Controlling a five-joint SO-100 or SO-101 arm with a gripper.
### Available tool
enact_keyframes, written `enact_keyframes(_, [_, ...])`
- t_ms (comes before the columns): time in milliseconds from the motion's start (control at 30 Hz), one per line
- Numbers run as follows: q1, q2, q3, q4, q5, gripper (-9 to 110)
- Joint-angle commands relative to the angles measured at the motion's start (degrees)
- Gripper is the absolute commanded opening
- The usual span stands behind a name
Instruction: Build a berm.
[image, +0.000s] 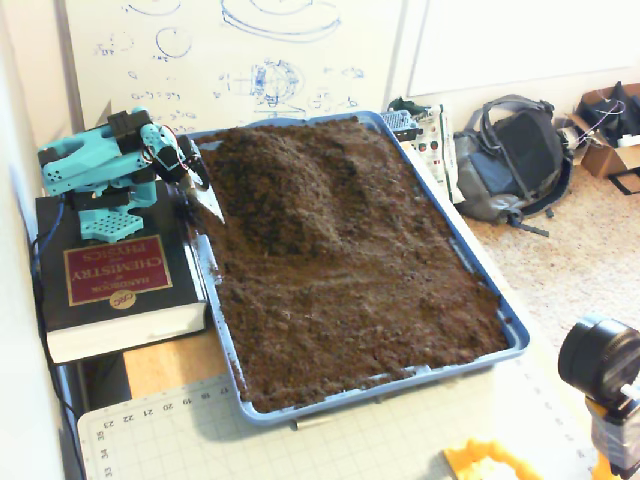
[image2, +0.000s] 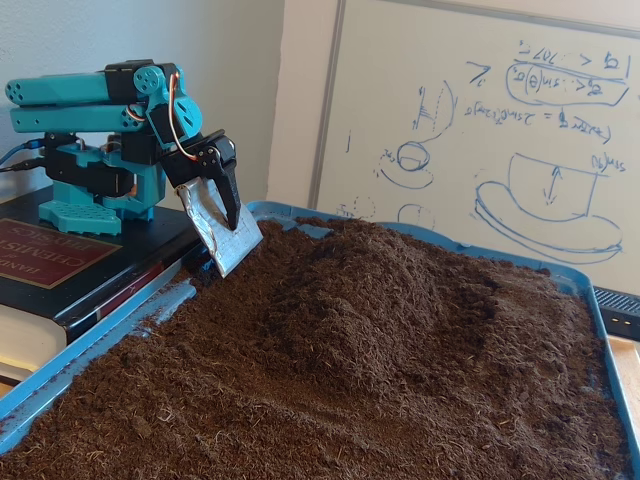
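A rounded berm (image2: 400, 290) of dark soil is seen just beside the gripper (image2: 228, 235), whose blade and finger are held together.

A thick dark book with a red cover label (image: 110, 275) lies at the left edge of the surface. A pale grey cutting mat (image: 300, 435) covers its near edge. A grey backpack (image: 510, 160) sits beyond the right edge, apparently on the floor. A scribbled whiteboard (image2: 480, 120) stands behind.
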Motion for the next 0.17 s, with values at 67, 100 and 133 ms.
enact_keyframes(67, [-0.4,1.8,-1.1,1.3,-0.1,1])
enact_keyframes(100, [-0.4,1.8,-1.1,1.3,-0.1,1])
enact_keyframes(133, [-0.4,1.8,-1.1,1.3,-0.1,1])
